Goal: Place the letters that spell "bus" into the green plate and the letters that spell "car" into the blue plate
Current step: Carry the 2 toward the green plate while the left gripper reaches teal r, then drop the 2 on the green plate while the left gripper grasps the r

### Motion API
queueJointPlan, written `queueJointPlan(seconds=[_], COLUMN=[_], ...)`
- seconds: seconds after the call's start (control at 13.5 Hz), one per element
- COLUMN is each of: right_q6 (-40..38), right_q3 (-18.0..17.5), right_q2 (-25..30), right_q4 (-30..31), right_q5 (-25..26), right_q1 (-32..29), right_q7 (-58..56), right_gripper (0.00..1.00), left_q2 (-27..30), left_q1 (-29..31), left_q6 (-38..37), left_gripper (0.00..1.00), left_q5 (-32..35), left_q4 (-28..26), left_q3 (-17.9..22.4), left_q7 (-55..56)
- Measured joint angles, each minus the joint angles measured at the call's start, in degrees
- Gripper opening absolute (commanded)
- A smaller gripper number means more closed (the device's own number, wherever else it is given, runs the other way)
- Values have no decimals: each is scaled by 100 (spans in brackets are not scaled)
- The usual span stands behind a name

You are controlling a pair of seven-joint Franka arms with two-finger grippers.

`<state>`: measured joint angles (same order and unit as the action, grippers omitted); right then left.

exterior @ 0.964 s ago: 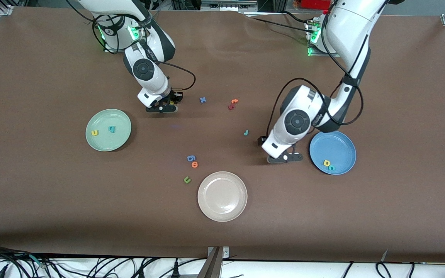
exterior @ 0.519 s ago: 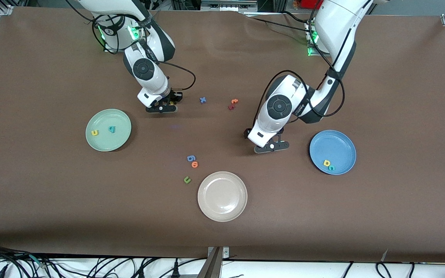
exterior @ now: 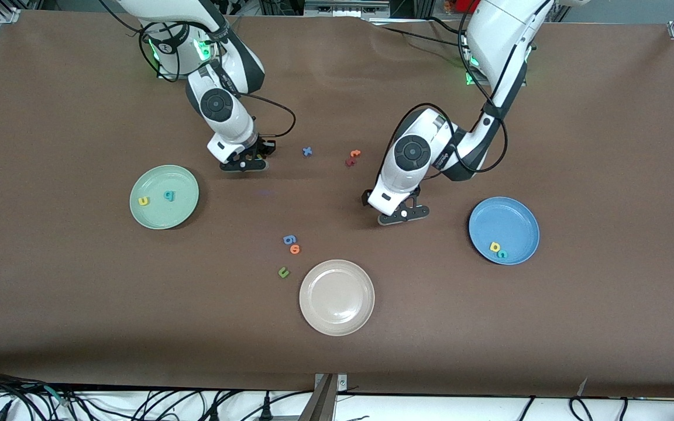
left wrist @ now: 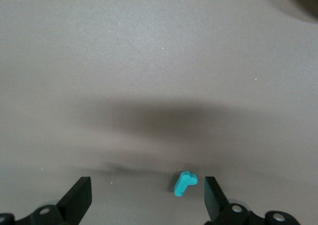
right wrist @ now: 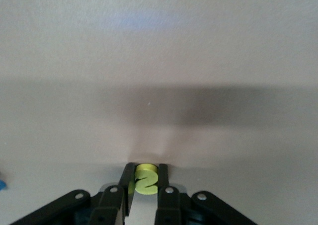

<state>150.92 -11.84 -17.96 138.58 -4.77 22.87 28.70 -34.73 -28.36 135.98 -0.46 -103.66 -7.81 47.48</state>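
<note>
The right tool (right wrist: 144, 185) is clenched on the yellow "s" (right wrist: 147, 179), low over the bench (exterior: 50, 292) just beside the green plate (exterior: 164, 196) toward the edge where the arms' bases stand — pinched flat between the pads, presumably so it can be carried to that plate, where the yellow "u" (exterior: 144, 201) and teal "b" (exterior: 169, 195) already lie. The left tool (left wrist: 144, 200) is released, jaws wide, low over the middle of the bench with the teal "r" (left wrist: 184, 182) between its fingers, close to 1 pad — apparently lined up for a pinch. The blue plate (exterior: 504, 231), toward the left arm's end, holds the yellow "a" (exterior: 494, 247) and teal "c" (exterior: 502, 254), which touch.
</note>
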Motion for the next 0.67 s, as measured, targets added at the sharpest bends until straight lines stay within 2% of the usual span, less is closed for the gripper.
queueJointPlan(seconds=[0.15,0.3,0.44,0.67], right_q6=[-318,-1023,-1740,-2006], right_q3=[226,573,1070,1851], right_q2=[235,662,1080,1242], right_q4=[-49,-163,-299,-330], right_q5=[8,17,18,20], right_q1=[-2,-4,-12,-25], right_q7=[-41,-304,-852,-1752], right_gripper=[6,6,6,6], left_q2=[-116,-253,-341,-389], left_q1=[-76,-174,-189,-170], left_q6=[177,300,329,343], left_gripper=[98,96,94,90], left_q5=[0,0,0,-63], left_q4=[-9,-10,-10,-9], left_q3=[-1,-5,-3,6], left_q7=[148,265,295,308])
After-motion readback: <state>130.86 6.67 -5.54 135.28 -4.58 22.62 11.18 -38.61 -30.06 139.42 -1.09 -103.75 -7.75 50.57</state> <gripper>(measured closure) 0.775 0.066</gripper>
